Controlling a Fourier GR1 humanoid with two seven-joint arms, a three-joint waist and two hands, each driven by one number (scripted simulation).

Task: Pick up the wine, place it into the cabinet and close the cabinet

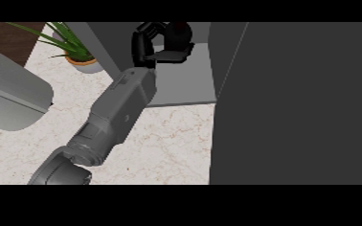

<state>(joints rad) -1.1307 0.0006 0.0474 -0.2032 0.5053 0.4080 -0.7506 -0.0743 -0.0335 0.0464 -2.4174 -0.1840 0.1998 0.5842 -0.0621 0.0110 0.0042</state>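
My left hand (157,48) reaches into the open cabinet at the top of the head view, its forearm running up from the lower left. Its fingers and thumb curl round the dark wine bottle (182,30), which shows only a reddish-dark patch past the fingers. Hand and bottle hang over the back of the grey cabinet floor (185,84); whether the bottle rests on it is hidden. The cabinet's dark door (297,100) stands open and fills the right side. My right hand does not show.
A potted plant (76,50) stands on the marble counter (170,139) just left of the cabinet's side wall (106,43). A rounded grey object (21,100) lies at the left edge.
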